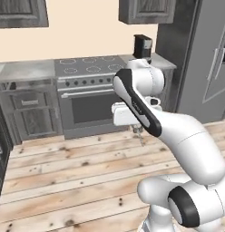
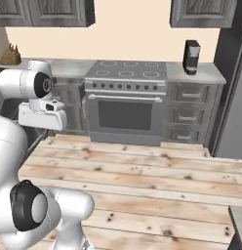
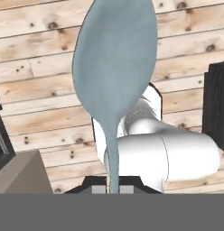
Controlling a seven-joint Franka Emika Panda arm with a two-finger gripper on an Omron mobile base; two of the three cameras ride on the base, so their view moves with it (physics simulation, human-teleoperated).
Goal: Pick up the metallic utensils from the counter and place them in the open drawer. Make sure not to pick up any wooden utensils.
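A: What is the gripper (image 3: 113, 189) doing?

B: Its fingers are pressed together on the thin stem of the silver-grey spoon (image 3: 114, 67). In the hand view the stem runs up from between the two dark tips and the bowl swells out just above them.

A: So the spoon is off the counter?

B: I judge so. It hangs in the pinch, and behind its bowl there are only the planks of the wooden floor (image 3: 37, 63) and part of the robot's white base. It touches nothing else that I can see.

A: Why hold it by the stem and not the bowl?

B: The stem is the narrow part, so nearly closed fingers can clamp it. The bowl then points away from the hand, which should let it go into a drawer bowl first.

A: Where is the hand in the room?

B: Take the oven (image 1: 94, 108) as the mark. In the left base view the hand is in front of the oven's door, held well above the floor, with the fingers pointing down. In the right base view it is to the left of the oven.

A: And the open drawer?

B: I cannot pick it out for certain. A dark block (image 3: 217, 106) stands to the right of the spoon in the hand view, but I cannot tell what it is.

A: The step in hand?

B: Carrying the spoon to the drawer, as I read it. The knife is yet to be fetched.
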